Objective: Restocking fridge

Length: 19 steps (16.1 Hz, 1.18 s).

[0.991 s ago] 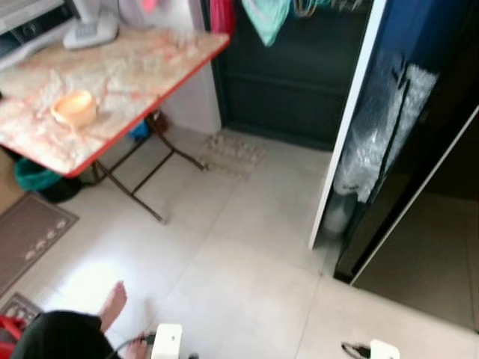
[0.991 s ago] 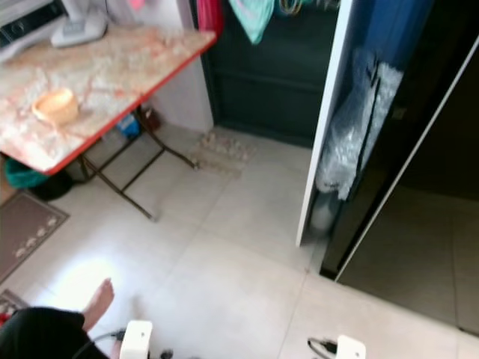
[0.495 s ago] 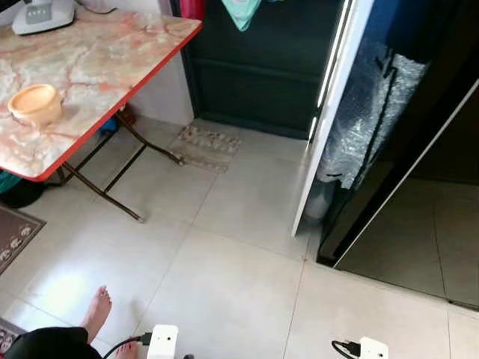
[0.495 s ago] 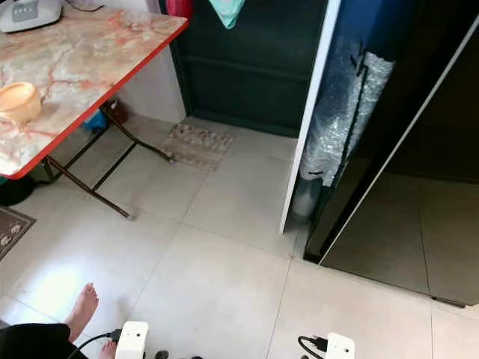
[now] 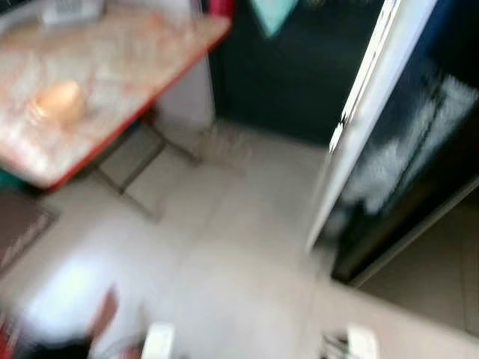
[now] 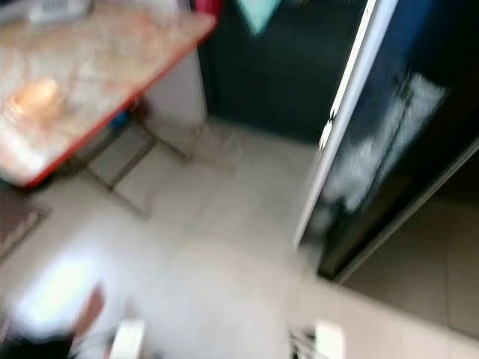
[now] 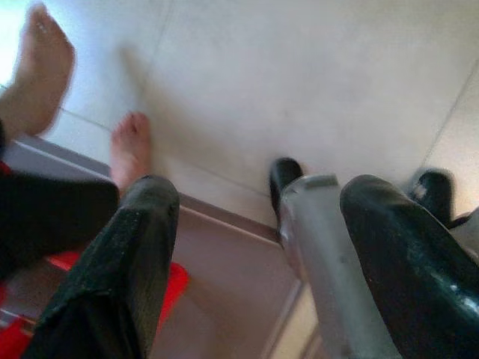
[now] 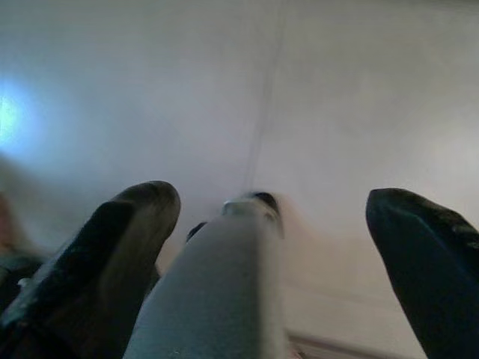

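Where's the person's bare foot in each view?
Left eye: bare foot low on the left, blurred, on the floor.
Right eye: same foot, low on the left, blurred.
Left wrist: foot on the tiles, with a second foot beside it.
Right wrist: too blurred to tell.
Shared landmark: the pale floor tiles under the feet.

Folding table [image 5: 112, 67] at left, open cabinet [image 5: 367, 112] at right, tiled floor [image 5: 239, 247] between.
A bowl [image 5: 56, 101] sits on the table; a person's bare feet [image 7: 131, 146] lie beyond the left gripper's fingers [image 7: 127, 254].
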Available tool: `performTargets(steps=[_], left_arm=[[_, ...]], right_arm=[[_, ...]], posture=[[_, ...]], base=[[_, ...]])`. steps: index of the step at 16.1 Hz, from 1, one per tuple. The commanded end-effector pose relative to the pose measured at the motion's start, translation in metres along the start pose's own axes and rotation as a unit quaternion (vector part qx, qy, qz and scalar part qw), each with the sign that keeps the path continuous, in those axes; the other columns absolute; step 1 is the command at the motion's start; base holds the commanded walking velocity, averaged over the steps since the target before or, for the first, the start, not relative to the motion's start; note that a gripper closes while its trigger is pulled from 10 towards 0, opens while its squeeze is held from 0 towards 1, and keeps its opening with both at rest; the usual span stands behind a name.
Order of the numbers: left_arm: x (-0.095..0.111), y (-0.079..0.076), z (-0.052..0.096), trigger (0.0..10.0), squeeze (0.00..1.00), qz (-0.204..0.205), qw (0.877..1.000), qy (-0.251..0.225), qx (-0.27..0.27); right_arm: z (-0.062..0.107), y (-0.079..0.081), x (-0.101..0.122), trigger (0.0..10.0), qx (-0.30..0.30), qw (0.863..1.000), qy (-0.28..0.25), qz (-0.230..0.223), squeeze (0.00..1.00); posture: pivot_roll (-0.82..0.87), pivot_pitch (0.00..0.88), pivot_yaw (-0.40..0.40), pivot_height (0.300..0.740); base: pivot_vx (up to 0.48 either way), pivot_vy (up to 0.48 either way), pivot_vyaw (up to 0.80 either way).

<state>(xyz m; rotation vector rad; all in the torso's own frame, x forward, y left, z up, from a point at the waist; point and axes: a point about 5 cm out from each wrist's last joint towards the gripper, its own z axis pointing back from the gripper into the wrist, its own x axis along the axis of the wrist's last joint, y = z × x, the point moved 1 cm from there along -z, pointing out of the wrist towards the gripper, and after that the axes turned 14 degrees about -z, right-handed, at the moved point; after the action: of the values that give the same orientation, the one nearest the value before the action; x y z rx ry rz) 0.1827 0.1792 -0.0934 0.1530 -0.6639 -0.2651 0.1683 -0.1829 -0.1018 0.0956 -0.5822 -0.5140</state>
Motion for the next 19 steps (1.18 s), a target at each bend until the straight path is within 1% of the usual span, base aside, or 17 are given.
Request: performTargets(steps=[1, 5, 10, 12, 19], left_arm=[[-0.0044, -0.0066, 0.0012, 10.0, 0.00, 0.000, 1.000, 0.007, -0.008], [-0.0043, -0.0061, 0.0012, 10.0, 0.00, 0.005, 1.000, 0.006, -0.007], [-0.0034, -0.0056, 0.0011, 10.0, 0.00, 0.004, 1.000, 0.003, -0.006], [-0.0033, -0.0051, 0.0010, 10.0, 0.00, 0.004, 1.000, 0.003, -0.005], [-0.0039, -0.0021, 0.0010, 10.0, 0.00, 0.005, 1.000, 0.004, 0.000]], right_arm=[[0.0030, -0.0143, -0.0081, 10.0, -0.021, 1.000, 0.012, -0.015, 0.00], [0.0032, -0.0152, -0.0081, 10.0, -0.022, 0.999, 0.012, -0.020, 0.00], [0.0032, -0.0161, -0.0079, 10.0, -0.022, 1.000, 0.013, -0.013, 0.00], [0.0031, -0.0156, -0.0074, 10.0, -0.021, 1.000, 0.013, 0.000, 0.00], [0.0031, -0.0114, -0.0107, 10.0, -0.015, 1.000, 0.016, 0.011, 0.00]], posture=[[0.02, 0.162, 0.018, 0.740], [0.02, 0.172, 0.019, 0.740], [0.02, 0.179, 0.020, 0.740], [0.02, 0.183, 0.021, 0.740], [0.04, 0.189, 0.016, 0.740]], base=[[0.307, 0.000, 0.00], [0.288, 0.000, 0.00], [0.000, 0.000, 0.00], [0.000, 0.000, 0.00], [0.000, 0.000, 0.78]])
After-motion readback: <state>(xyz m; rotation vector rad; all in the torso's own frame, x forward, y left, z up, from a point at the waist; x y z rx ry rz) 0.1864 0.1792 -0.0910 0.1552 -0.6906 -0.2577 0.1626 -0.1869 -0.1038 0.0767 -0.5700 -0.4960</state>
